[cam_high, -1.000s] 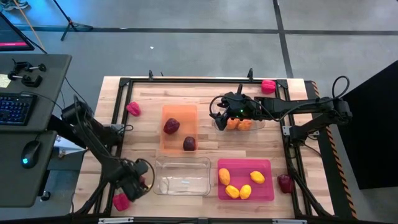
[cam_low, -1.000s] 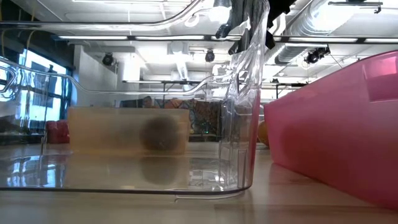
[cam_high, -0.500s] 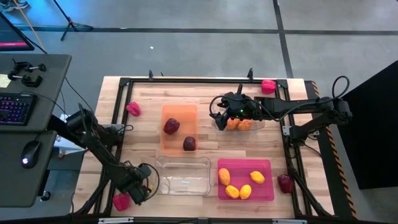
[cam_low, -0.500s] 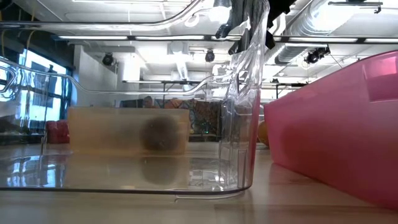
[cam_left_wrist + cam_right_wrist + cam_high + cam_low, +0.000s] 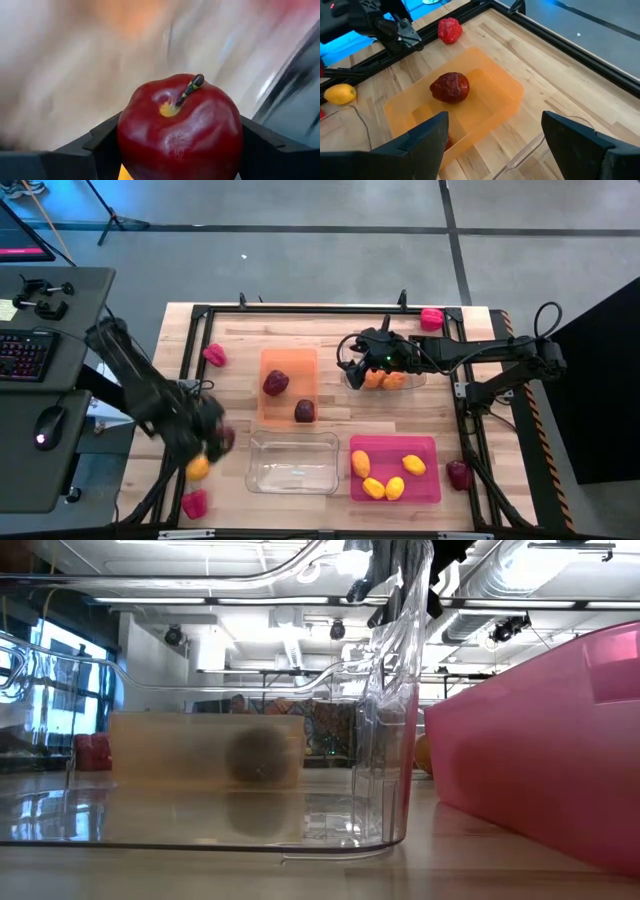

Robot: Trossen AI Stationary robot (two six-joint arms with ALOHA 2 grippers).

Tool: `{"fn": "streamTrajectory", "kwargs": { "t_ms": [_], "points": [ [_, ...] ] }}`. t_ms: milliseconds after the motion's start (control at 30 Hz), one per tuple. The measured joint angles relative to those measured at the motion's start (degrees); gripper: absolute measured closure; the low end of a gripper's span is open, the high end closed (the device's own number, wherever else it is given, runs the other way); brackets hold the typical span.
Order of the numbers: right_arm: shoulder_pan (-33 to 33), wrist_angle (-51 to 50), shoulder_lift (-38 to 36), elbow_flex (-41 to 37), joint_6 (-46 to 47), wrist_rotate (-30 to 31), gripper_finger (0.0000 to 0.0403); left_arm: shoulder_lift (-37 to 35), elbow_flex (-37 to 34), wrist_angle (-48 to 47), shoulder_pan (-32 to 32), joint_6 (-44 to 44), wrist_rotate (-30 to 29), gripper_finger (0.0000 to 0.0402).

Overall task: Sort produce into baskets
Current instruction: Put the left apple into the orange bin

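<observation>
My left gripper is shut on a dark red apple above the table's left side, beside the empty clear basket. My right gripper hangs open and empty over the far clear basket, which holds orange round fruit. The orange basket holds two maroon pieces. The pink basket holds several lemons. A lemon and a red pepper lie on the table at the near left. My left gripper pinches the apple between its two fingers, one on each side of the fruit's body. The apple's top with the stem faces the wrist camera. In the high view the apple is lifted clear of the table.
More peppers lie at the far left and the far right. A maroon piece lies at the near right, outside the pink basket. A black frame edges the table. A desk with keyboard stands to the left.
My left gripper has risen from the near left corner and gone toward the table's far edge, carrying the apple clear of the table. The lemon near that corner, covered by the gripper before, now shows.
</observation>
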Motion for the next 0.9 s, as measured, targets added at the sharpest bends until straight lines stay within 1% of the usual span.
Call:
{"fn": "streamTrajectory", "kwargs": {
  "t_ms": [67, 100, 133, 167, 200, 267, 333, 400, 467, 533, 600, 767, 833, 900],
  "points": [
    [0.0, 0.0, 0.0, 0.0, 0.0, 0.7, 0.0094, -4.7, 0.5, -0.3, 2.7, 0.8, -12.2, 0.0126],
    [0.0, 0.0, 0.0, 0.0, 0.0, 0.9, 0.0094, -6.6, 0.6, -0.3, 4.7, 1.9, -17.4, 0.0121],
    [0.0, 0.0, 0.0, 0.0, 0.0, 0.9, 0.0094, -7.9, 0.6, -0.2, 7.1, 4.1, -21.1, 0.0119],
    [0.0, 0.0, 0.0, 0.0, 0.0, 0.9, 0.0094, -8.6, 0.6, -0.2, 10.0, 6.9, -23.0, 0.0118],
    [0.0, 0.0, 0.0, 0.0, 0.0, 0.9, 0.0094, -8.9, 0.6, -0.2, 13.5, 10.0, -23.4, 0.0117],
    [0.0, 0.0, 0.0, 0.0, 0.4, 0.9, 0.0094, -8.5, 0.3, 1.0, 20.1, 16.3, -21.1, 0.0115],
    [0.0, 0.0, 0.0, 0.0, 0.4, 1.1, 0.0094, -7.0, -1.0, 6.5, 25.9, 23.2, -16.2, 0.0114],
    [0.0, 0.0, 0.0, 0.0, 0.5, 2.0, 0.0094, -4.3, -2.9, 14.1, 30.0, 30.8, -10.6, 0.0113],
    [0.0, 0.0, 0.0, 0.0, 0.6, 2.2, 0.0094, -0.9, -4.1, 19.5, 32.6, 38.6, -7.0, 0.0112],
    [0.0, 0.0, 0.0, 0.0, 0.6, 2.2, 0.0094, 2.6, -4.6, 22.0, 34.3, 43.7, -6.5, 0.0112],
    [0.0, 0.0, 0.0, 0.0, 1.1, 2.1, 0.0094, 5.7, -4.6, 23.5, 35.4, 46.1, -7.0, 0.0112],
    [0.0, 0.0, 0.0, 0.0, 3.1, 2.1, 0.0094, 11.0, -4.6, 23.2, 36.9, 50.4, -7.4, 0.0111],
    [0.0, 0.0, 0.0, 0.0, 3.1, 2.1, 0.0094, 12.7, -4.6, 23.8, 37.0, 50.9, -7.9, 0.0111],
    [0.0, 0.0, 0.0, 0.0, 3.4, 2.1, 0.0094, 14.3, -4.6, 24.0, 37.5, 50.6, -6.7, 0.0110]
  ]
}}
